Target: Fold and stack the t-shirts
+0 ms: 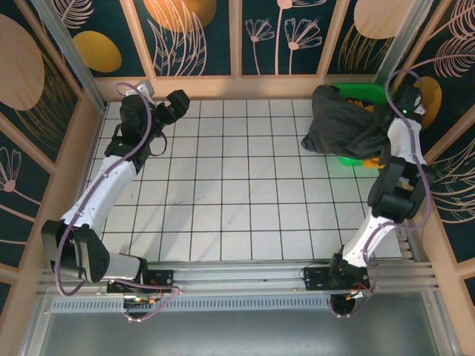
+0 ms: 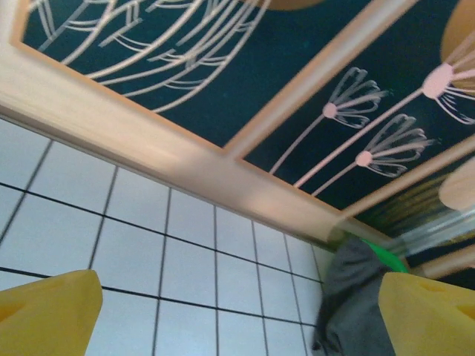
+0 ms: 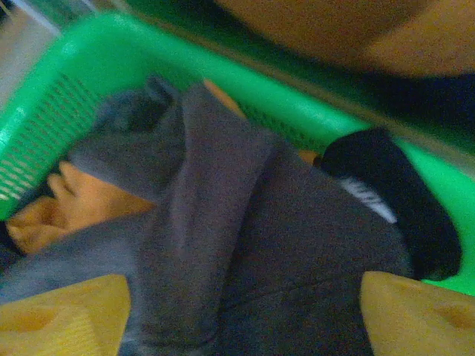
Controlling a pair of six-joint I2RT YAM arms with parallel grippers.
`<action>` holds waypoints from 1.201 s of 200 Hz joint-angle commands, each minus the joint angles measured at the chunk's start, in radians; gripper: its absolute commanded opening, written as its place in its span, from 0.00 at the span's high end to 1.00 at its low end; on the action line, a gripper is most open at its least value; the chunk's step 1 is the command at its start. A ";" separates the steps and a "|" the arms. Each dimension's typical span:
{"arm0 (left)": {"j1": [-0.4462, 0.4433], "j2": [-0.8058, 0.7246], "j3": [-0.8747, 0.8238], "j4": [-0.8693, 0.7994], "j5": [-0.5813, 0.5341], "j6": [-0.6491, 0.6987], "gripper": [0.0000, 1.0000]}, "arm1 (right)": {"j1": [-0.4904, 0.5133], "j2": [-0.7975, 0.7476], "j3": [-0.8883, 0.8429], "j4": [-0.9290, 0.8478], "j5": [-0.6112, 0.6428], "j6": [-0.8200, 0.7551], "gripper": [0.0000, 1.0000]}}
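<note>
A large charcoal-grey t-shirt (image 1: 345,122) lies crumpled at the back right, draped over a green bin and spilling onto the tiles. In the right wrist view the same grey t-shirt (image 3: 245,222) lies bunched over an orange cloth (image 3: 82,200) and a black cloth (image 3: 386,193) with a white label. My right gripper (image 3: 241,315) is open, its yellow fingers (image 3: 63,315) wide apart just above the grey cloth and holding nothing. At the back left my left gripper (image 1: 178,102) hangs open (image 2: 237,319) over bare tiles, far from the grey t-shirt (image 2: 356,304).
The green plastic bin (image 1: 364,93) stands in the back right corner against the wooden wall rail (image 1: 245,85). White tiled floor (image 1: 237,185) spreads between the two arms. Patterned wall panels close in the left, back and right sides.
</note>
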 commanded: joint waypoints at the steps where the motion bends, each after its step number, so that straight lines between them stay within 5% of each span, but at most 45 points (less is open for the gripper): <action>1: -0.005 -0.048 -0.034 -0.022 0.060 0.012 0.07 | 0.019 0.033 0.044 -0.055 -0.086 0.004 0.30; 34: -0.007 -0.063 -0.042 -0.047 0.062 0.017 0.15 | 0.058 -0.019 0.002 -0.016 -0.055 0.028 0.82; 59: -0.007 -0.062 -0.039 -0.051 0.065 0.011 0.21 | 0.116 -0.141 -0.056 0.037 0.060 0.018 0.97; 92: -0.007 -0.045 -0.041 -0.042 0.073 -0.001 0.22 | 0.168 -0.238 -0.047 0.015 0.169 0.012 1.00; 140: -0.009 -0.010 -0.017 -0.058 0.051 -0.002 0.23 | 0.265 -0.323 -0.003 0.051 0.155 -0.015 1.00; 198: -0.009 -0.006 0.054 -0.173 -0.093 0.006 0.22 | 0.676 -0.303 0.158 0.108 0.183 0.035 1.00; 240: -0.008 -0.019 0.137 -0.376 -0.342 -0.006 0.19 | 0.955 -0.076 0.296 0.094 0.079 0.124 1.00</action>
